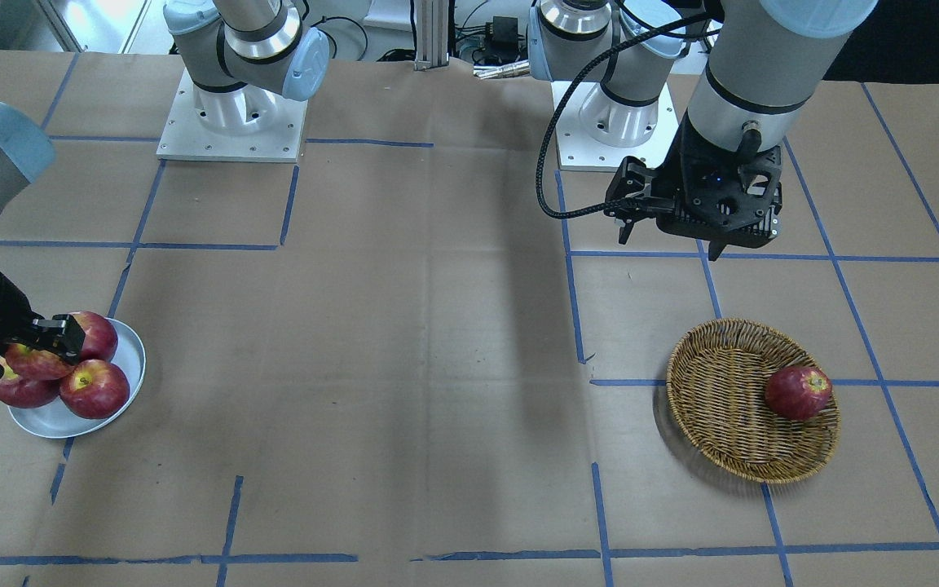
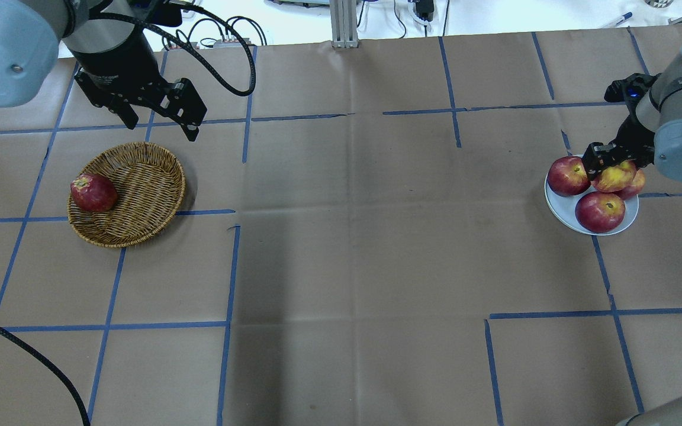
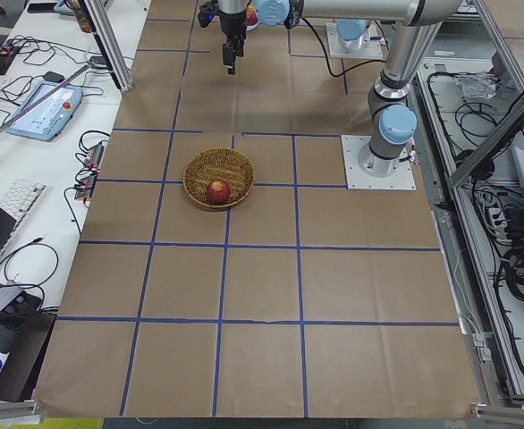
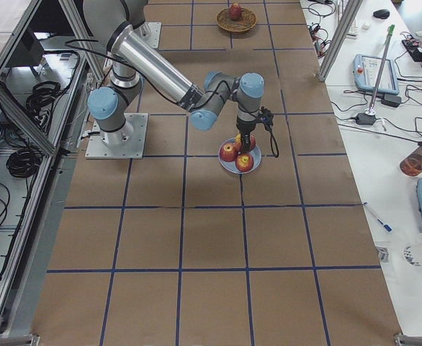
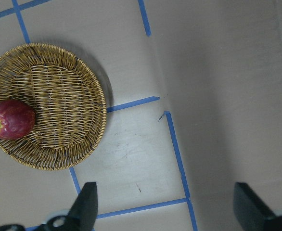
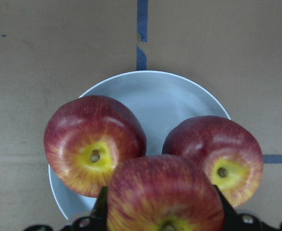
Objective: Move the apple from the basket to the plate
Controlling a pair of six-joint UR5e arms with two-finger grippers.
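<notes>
My right gripper (image 2: 610,163) is opening around the pale pinkish-red apple (image 2: 613,176) with yellow streaks, low over the bluish-white plate (image 2: 560,207). In the right wrist view the apple (image 6: 165,197) sits between the fingers above the plate (image 6: 155,96). It also shows in the front view (image 1: 33,361). Three darker red apples (image 2: 600,211) lie on the plate around it. The wicker basket (image 2: 140,177) holds one dark red apple (image 2: 93,193). My left gripper (image 2: 160,127) is open and empty, above the table beyond the basket (image 5: 59,96).
Brown paper with blue tape lines covers the table. The arm bases (image 1: 233,122) stand at the robot's edge. A black cable (image 2: 27,355) crosses the near left corner. Monitors, keyboards and pendants lie on side benches off the table (image 3: 38,107).
</notes>
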